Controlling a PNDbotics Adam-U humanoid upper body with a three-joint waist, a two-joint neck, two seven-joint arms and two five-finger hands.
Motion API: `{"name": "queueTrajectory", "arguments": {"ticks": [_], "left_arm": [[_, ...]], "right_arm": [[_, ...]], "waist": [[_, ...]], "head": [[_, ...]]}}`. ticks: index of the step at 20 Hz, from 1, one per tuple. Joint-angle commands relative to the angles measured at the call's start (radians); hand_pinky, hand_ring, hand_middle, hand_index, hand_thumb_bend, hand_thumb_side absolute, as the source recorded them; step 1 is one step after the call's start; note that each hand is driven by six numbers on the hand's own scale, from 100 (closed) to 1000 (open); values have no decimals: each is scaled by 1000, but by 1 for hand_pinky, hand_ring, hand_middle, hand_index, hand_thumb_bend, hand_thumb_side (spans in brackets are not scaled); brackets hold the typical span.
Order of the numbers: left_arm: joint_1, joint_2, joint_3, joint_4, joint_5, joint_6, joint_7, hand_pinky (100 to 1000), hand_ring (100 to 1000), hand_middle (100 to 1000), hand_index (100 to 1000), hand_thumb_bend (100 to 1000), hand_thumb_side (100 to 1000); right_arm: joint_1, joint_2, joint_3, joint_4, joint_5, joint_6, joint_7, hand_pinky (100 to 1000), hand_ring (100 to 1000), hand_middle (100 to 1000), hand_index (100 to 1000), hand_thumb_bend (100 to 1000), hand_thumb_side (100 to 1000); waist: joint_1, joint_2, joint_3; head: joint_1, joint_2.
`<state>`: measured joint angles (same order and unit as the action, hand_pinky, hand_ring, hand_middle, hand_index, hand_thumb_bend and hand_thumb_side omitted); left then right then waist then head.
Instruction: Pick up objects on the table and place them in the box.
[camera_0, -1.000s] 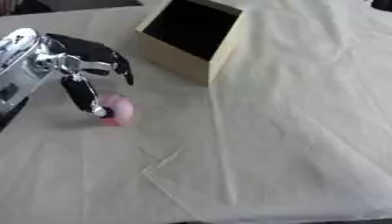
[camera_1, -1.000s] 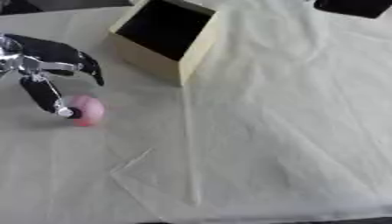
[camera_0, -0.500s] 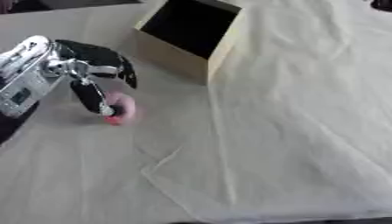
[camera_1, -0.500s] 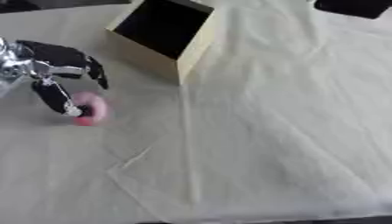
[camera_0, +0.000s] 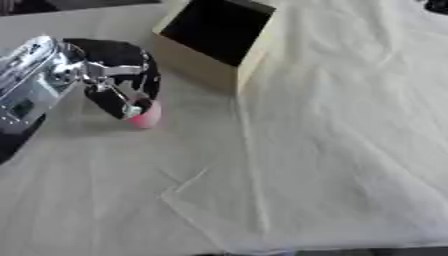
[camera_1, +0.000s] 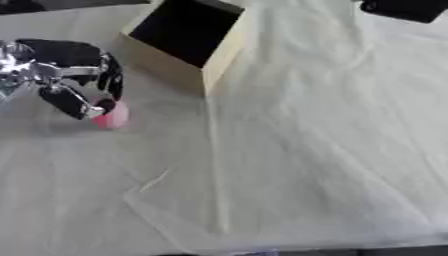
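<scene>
We see the black-fingered left hand with silver metal links showing between its dark, rounded finger shells. Behind it, near the cloth-covered table's left edge, the silver-grey forearm casing is boxy and glossy, with a small dark panel.

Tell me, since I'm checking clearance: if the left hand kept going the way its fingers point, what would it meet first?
The small pink round object, already between the left hand's curled fingers; just beneath lies the cream cloth-covered table, though depth is unclear.
</scene>
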<state>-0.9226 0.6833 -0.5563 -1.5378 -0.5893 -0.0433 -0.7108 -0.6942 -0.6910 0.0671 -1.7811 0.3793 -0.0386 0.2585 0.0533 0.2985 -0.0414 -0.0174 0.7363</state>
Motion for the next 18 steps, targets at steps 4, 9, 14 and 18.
{"name": "queueTrajectory", "arguments": {"ticks": [4,9,14,18], "left_arm": [[-8,43,18,-16,-54,-2,-30,729,816,806,850,411,254],[-7,38,20,-1,-125,-29,-118,808,877,838,884,536,363],[-18,24,22,26,-168,-38,-143,795,872,828,881,508,346],[-30,5,17,70,-218,-50,-116,786,866,825,881,492,320]], "right_arm": [[-8,-17,-18,-2,-10,2,-4,876,732,547,796,100,722],[-7,-15,-18,-1,-10,0,-1,876,731,546,794,100,722],[-6,-12,-19,-1,-12,-1,-1,876,731,545,794,100,722],[-6,-9,-20,-1,-13,-2,0,876,730,544,794,100,723]], "waist": [[-3,-19,0],[-2,-19,0],[-4,-20,1],[-5,-18,-1]], "head": [[3,-4],[4,-2],[5,-4],[7,-6]]}}
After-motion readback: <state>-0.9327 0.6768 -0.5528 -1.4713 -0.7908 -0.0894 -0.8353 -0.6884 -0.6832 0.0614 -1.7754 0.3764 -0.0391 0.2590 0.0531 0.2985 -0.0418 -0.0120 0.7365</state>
